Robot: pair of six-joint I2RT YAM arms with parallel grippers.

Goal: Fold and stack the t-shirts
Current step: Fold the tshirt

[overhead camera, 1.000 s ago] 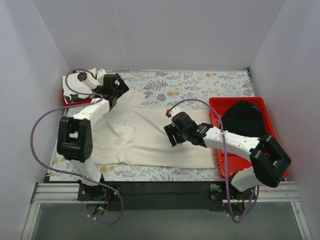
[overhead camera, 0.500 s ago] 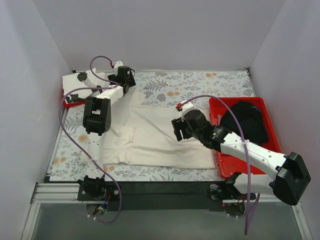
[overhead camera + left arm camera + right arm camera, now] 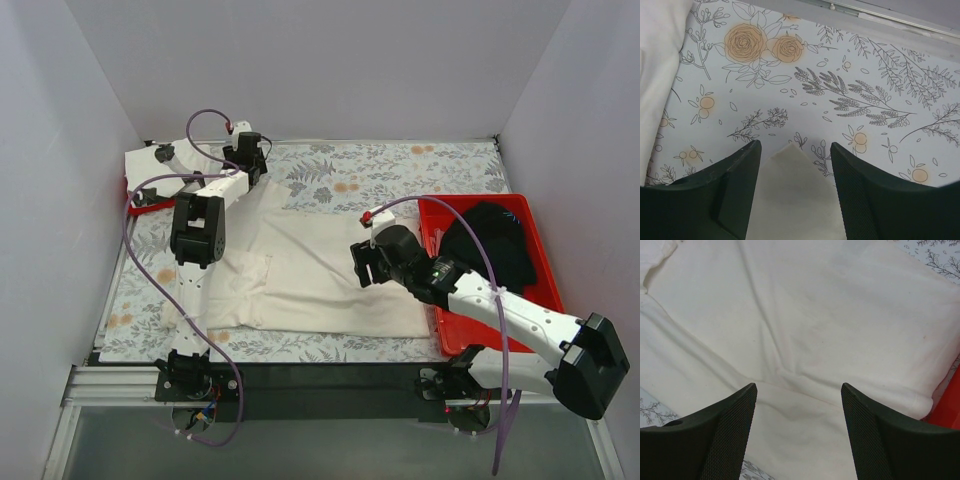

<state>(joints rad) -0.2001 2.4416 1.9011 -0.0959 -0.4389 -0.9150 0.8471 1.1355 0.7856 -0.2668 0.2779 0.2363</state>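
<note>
Left end effector point(image 3: 792, 150) sat open at the far-left corner of the plain cream-white cotton t-shirt point(image 3: 300, 275) spread on the floral desk point(image 3: 400, 165), corner tip between its jaws, unpinched. A shallow close would probably let it slip mid-fold. Right end effector point(image 3: 799, 390) gaped over the shirt's right half; might bunch extra layers.
</note>
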